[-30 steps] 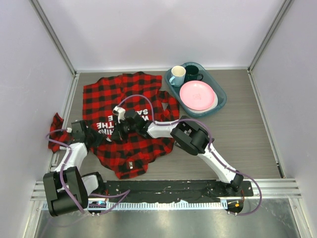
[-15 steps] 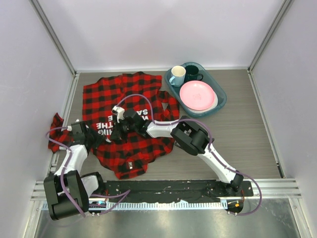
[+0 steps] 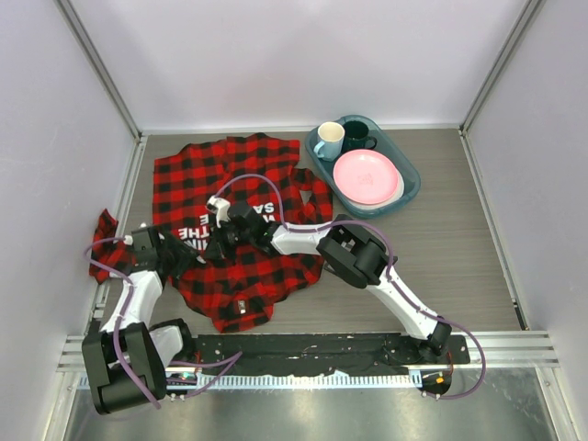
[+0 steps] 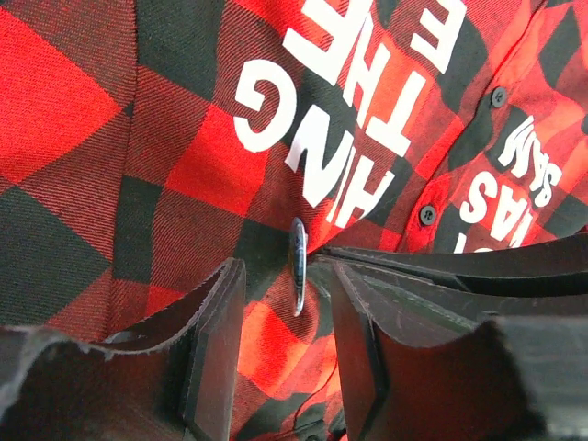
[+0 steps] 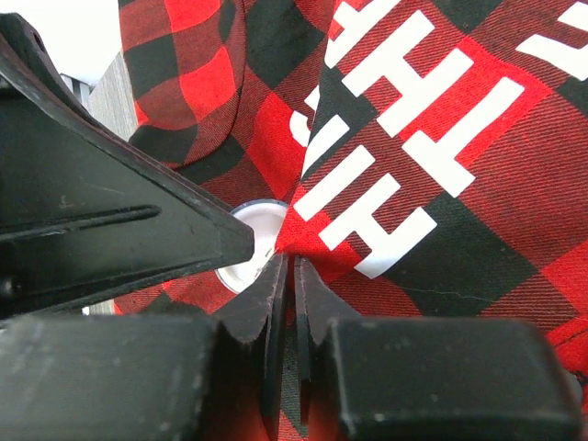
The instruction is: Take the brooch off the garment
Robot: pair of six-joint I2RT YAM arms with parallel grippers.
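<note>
My left tool [image 4: 288, 272] stands open over the checked shirt [image 3: 230, 165], which lies spread on the left half of the tabletop [image 3: 441, 248]. The brooch [image 4: 299, 265] is pinned to the cloth and sits edge-on between my two fingers, a thin pale rim with a gap on each side, so I have hold of nothing.

My right tool [image 5: 292, 266] is all but closed, only a narrow slit showing, and a peak of red cloth runs into its tips, so it has the shirt pinched. From that wrist the brooch shows as a white round disc just left of the tips, half covered by a black finger [image 5: 119, 216] of my left tool.

White block letters cross the checks. From my left wrist I read "HING" and "THE" in large print. Past a row of black buttons [image 4: 426, 214] there are smaller words, "WAS" and "SAM". From my right wrist only parts of large letters show, an "H" and an "E" among them. From above, both tools meet at the lettered patch and the print is only partly readable.
</note>
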